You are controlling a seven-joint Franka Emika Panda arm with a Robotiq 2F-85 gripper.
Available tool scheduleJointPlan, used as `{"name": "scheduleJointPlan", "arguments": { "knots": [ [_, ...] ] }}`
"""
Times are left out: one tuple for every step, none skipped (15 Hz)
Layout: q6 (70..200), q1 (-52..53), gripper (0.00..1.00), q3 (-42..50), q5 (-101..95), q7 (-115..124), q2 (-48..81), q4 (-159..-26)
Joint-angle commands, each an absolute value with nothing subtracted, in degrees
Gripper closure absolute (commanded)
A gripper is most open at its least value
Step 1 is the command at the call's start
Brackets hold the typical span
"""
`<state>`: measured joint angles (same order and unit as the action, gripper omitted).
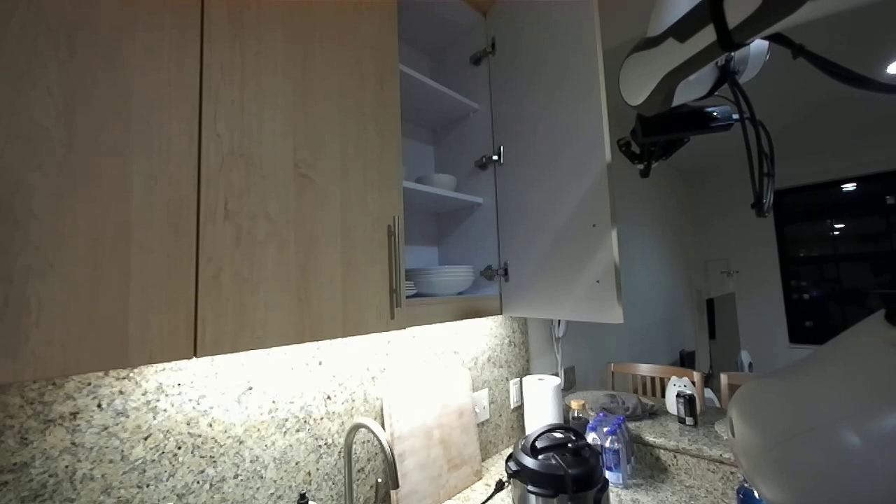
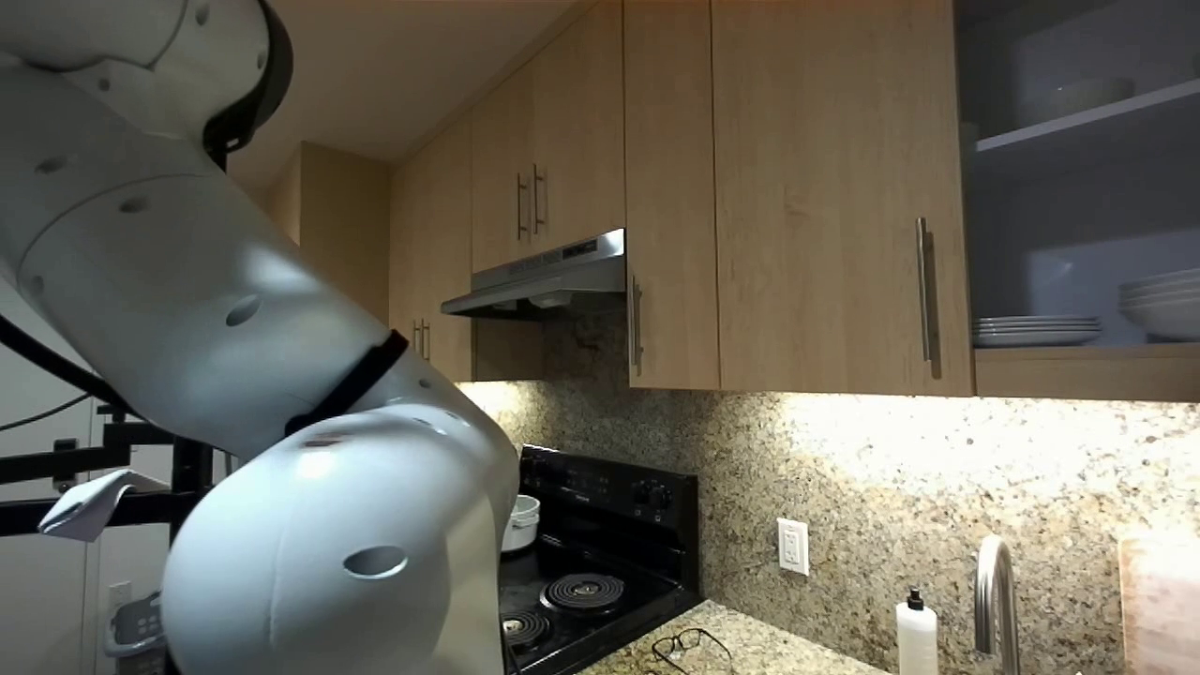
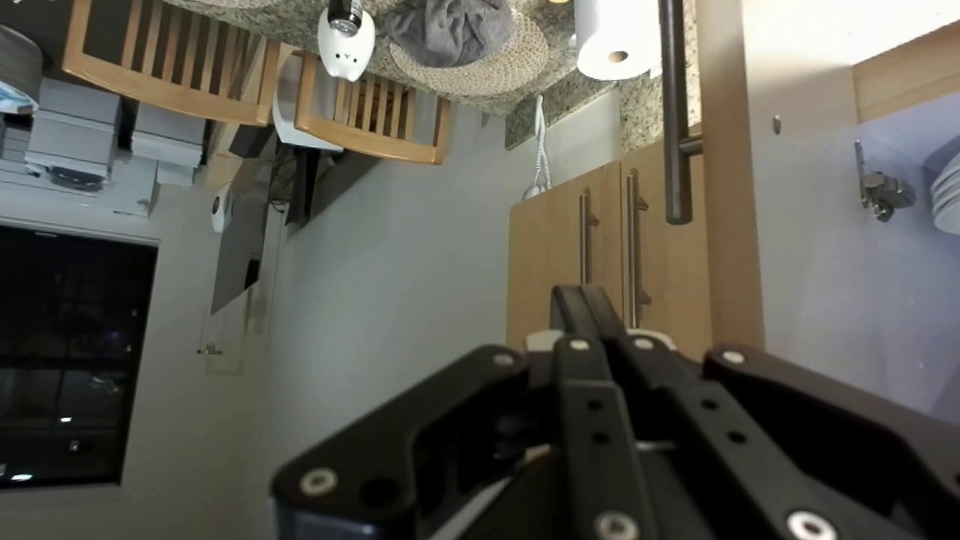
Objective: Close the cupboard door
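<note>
Hanging open, the cupboard door [image 1: 553, 164] stands beside the pressed-together hand [image 3: 587, 296], near but apart.

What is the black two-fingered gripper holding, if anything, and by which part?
Nothing: the gripper is shut and empty, and the slim metal bar handle on the open, white-inside cupboard door stands apart from it.

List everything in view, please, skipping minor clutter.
cupboard door: one, white inside, overhead, open
closed doors: several, light wood, overhead
dishes: several, white, inside cupboard
cooker: one, black and silver, on counter
paper roll: one, white, behind cooker
bottles: several, blue-capped, beside cooker
cutting board: one, pale, against backsplash
faucet: one, silver, before backsplash
stove: one, black, below silver hood
chairs: two, brown, background
window: one, dark, background
arm: one, white, foreground
jaws: one pair, black, arm's end, shut
</note>
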<state>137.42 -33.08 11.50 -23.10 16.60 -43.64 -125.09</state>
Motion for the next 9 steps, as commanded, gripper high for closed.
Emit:
{"name": "scheduleJointPlan", "arguments": {
  "knots": [
    [140.50, -31.58, 1.00, 11.32, -21.93, 15.91, -40.27, -123.38],
    [141.39, -31.26, 1.00, 11.31, -22.01, 15.98, -39.74, -123.27],
    [142.54, -30.98, 1.00, 11.36, -22.13, 15.91, -39.22, -123.17],
    [143.55, -30.81, 1.00, 11.42, -22.15, 15.89, -38.76, -123.16],
    [144.74, -30.67, 1.00, 11.58, -22.11, 15.79, -38.22, -123.21],
    [145.74, -30.87, 1.00, 11.57, -22.23, 15.81, -37.66, -123.27],
    [146.51, -30.95, 1.00, 11.66, -22.18, 15.68, -37.15, -123.39],
    [147.06, -30.94, 1.00, 11.76, -22.07, 15.45, -36.79, -123.47],
    [147.23, -30.55, 1.00, 11.91, -21.69, 15.02, -36.67, -123.67]
  ]
}}
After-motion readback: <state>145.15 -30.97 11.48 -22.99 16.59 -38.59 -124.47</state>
